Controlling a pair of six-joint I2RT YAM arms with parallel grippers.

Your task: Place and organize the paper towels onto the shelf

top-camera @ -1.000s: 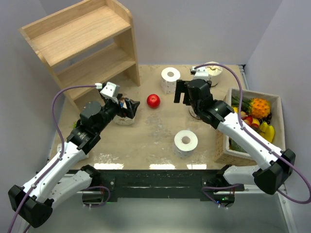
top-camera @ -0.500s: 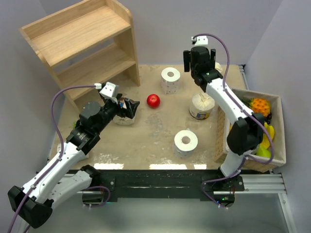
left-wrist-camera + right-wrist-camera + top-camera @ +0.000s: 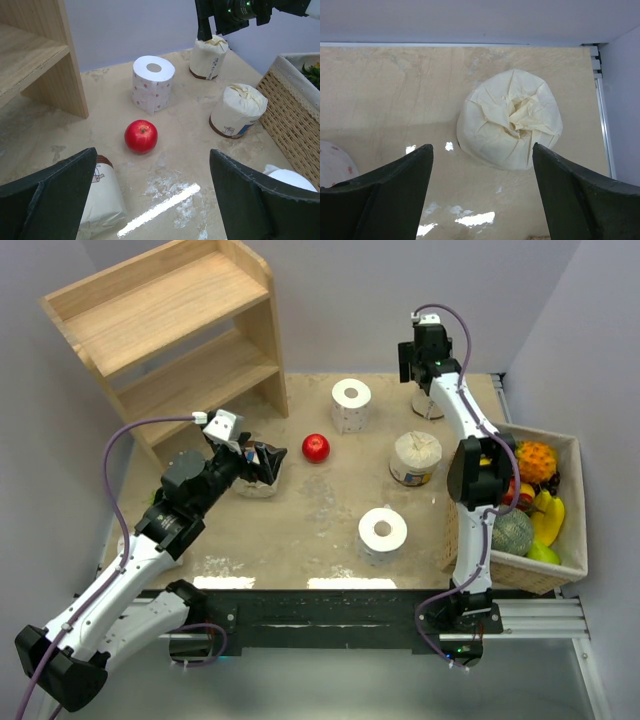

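The wooden shelf (image 3: 160, 330) stands at the back left with bare tiers. My left gripper (image 3: 272, 462) is open high over the table; a wrapped roll (image 3: 102, 195) lies by its left finger, also in the top view (image 3: 255, 483). My right gripper (image 3: 415, 370) is open above an upright wrapped roll (image 3: 510, 120) at the back right, not touching it. Another wrapped roll (image 3: 415, 458) stands mid-right. Two bare white rolls stand upright, one at the back (image 3: 351, 405) and one in front (image 3: 383, 532).
A red apple (image 3: 316, 448) lies between my left gripper and the back white roll. A wicker box of fruit (image 3: 566, 455) sits along the right edge. The right arm stretches along the box's left side. Grey walls close the back and sides.
My right arm swung from the middle of the table to the far back right and now hangs over the back wrapped roll. The left arm has not moved.
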